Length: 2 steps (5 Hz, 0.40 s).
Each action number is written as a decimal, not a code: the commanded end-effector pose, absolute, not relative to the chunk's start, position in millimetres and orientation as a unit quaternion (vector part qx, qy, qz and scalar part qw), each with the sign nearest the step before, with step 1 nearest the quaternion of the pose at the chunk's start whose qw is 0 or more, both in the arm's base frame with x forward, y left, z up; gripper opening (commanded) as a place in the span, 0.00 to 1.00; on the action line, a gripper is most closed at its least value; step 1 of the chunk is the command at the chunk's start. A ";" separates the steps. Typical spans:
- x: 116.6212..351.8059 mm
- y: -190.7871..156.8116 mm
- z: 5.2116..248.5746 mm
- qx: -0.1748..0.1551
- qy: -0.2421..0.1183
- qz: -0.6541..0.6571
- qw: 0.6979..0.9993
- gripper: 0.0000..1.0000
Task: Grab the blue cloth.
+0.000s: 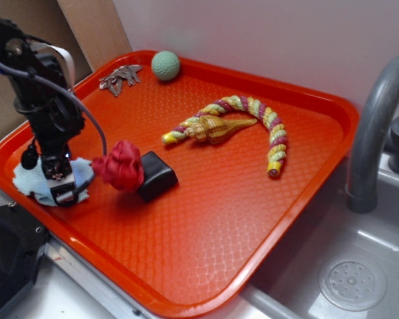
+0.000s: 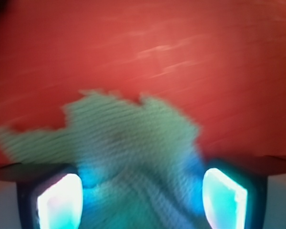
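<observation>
The blue cloth (image 1: 28, 178) is a small pale rag lying flat at the near left corner of the red tray (image 1: 206, 239). My gripper (image 1: 60, 183) points down right over it, low on the fabric. In the blurred wrist view the cloth (image 2: 133, 138) spreads between my two fingers (image 2: 59, 200) and runs under them. The jaws stand wide apart on either side of the cloth, so the gripper (image 2: 143, 188) is open. I cannot tell whether the fingertips touch the tray.
A red fabric ball (image 1: 122, 166) lies just right of the gripper, against a black block (image 1: 157, 176). A seashell (image 1: 216, 128), a twisted rope toy (image 1: 269, 129), a green ball (image 1: 165, 65) and a metal leaf piece (image 1: 120, 78) lie farther back. A sink (image 1: 352, 266) and faucet (image 1: 372, 133) stand to the right.
</observation>
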<state>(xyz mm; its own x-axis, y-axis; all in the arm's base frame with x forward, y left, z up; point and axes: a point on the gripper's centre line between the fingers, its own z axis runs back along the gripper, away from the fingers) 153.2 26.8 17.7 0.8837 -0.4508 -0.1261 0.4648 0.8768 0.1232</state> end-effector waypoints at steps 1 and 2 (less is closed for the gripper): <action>156.6 38.1 8.4 0.112 0.046 -0.189 0.975 0.00; 161.7 54.3 13.0 0.071 0.052 -0.150 0.985 0.00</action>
